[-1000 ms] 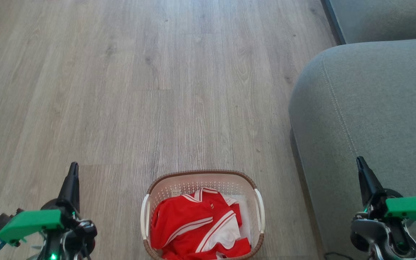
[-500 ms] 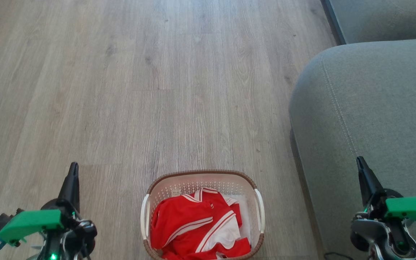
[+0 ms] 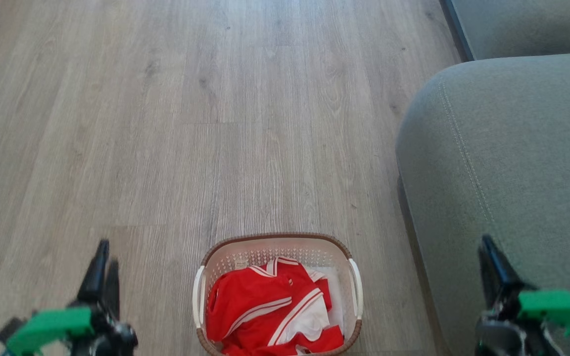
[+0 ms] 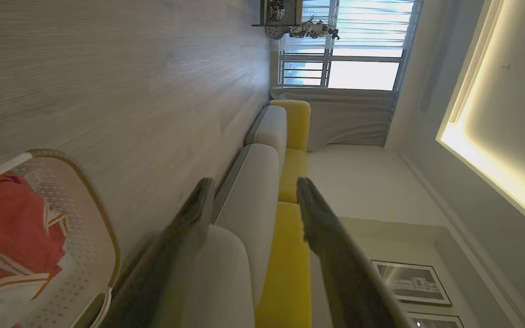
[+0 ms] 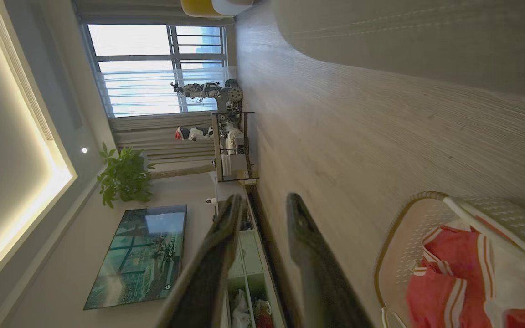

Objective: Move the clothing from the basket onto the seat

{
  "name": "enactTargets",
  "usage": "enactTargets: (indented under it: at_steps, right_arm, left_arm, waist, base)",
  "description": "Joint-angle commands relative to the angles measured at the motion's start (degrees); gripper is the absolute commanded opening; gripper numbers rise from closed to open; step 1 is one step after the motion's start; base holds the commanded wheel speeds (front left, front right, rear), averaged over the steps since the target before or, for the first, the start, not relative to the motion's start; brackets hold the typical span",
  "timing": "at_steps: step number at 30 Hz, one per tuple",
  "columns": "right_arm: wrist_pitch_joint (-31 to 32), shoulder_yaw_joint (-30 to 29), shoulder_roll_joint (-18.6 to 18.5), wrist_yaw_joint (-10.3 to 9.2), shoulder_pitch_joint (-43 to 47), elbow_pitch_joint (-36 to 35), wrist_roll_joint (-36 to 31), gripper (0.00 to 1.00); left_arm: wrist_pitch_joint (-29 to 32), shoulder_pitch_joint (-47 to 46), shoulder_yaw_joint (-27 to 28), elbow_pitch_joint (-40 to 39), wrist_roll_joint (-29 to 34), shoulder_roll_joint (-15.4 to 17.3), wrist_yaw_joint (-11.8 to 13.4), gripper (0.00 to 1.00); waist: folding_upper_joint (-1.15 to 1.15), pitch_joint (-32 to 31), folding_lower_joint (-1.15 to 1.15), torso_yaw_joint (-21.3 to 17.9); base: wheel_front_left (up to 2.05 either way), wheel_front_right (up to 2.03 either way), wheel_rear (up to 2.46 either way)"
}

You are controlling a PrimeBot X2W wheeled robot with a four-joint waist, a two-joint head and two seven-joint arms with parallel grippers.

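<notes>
Your left claw [image 3: 108, 253]: dark fingers [image 3: 98, 272], green block [image 3: 50, 324] behind. Right claw [image 3: 488, 247]: same colours. Right of left claw, clothes [image 3: 260, 306]: bright red, white stripes, white collar. Basket [image 3: 245, 254] around them: pinkish-beige, dotted holes, brown woven rim. Beside right claw, sofa [image 3: 512, 148]: grey, pale stitched seam. Ahead of both claws, floor [image 3: 166, 123]: pale grey-brown wood grain. Past left claw's tips, cushions [image 4: 295, 123]: yellow.

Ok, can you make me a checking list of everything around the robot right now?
Surface: pale wood-look floor; the basket stands on it.
Job's things: red clothing heaped inside the pinkish-beige basket; grey seat to the basket's right, no clothing on the part in view.
Clutter: nothing seen.
Grippers: left gripper open, empty, left of the basket; right gripper open, empty, by the seat's edge.
Cables: nothing seen.
Surroundings: window, potted plant, metal rack, yellow cushions.
</notes>
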Motion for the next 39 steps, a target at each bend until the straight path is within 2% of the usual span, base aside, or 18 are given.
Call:
enactTargets:
  at_steps: [1, 12, 23, 39]
  right_arm:
    - [-0.07, 0.18, 0.12, 0.00, 0.51, 0.64, -0.01, 1.00]
    - [-1.94, 1.97, 0.05, 0.00, 0.54, 0.06, -1.40, 1.00]
    - [-3.65, 2.53, 0.00, 0.00, 0.55, -1.99, -6.35, 1.00]
    - [-6.37, 4.02, -0.10, 0.00, 0.89, -6.17, -19.16, 1.00]
  left_arm:
    - [-0.07, 0.55, -0.05, 0.59, 0.02, -0.09, 0.00, 1.00]
    - [-1.91, 1.28, -0.66, -0.99, 1.42, -0.02, 0.16, 1.00]
    - [-3.59, 1.61, -1.19, -3.91, 6.68, 0.03, 1.21, 1.00]
    - [-6.27, 2.09, -3.54, -9.18, 21.00, 0.12, 4.23, 1.00]
  waist:
    - [0.00, -0.01, 0.00, 0.00]
    - [0.00, -0.33, 0.00, -0.01]
    - [0.00, -0.55, 0.00, 0.05]
    - [0.00, -0.82, 0.00, 0.21]
  base:
    - [0.00, 0.00, 0.00]
    - [0.00, 0.00, 0.00]
    - [0.00, 0.00, 0.00]
    - [0.00, 0.00, 0.00]
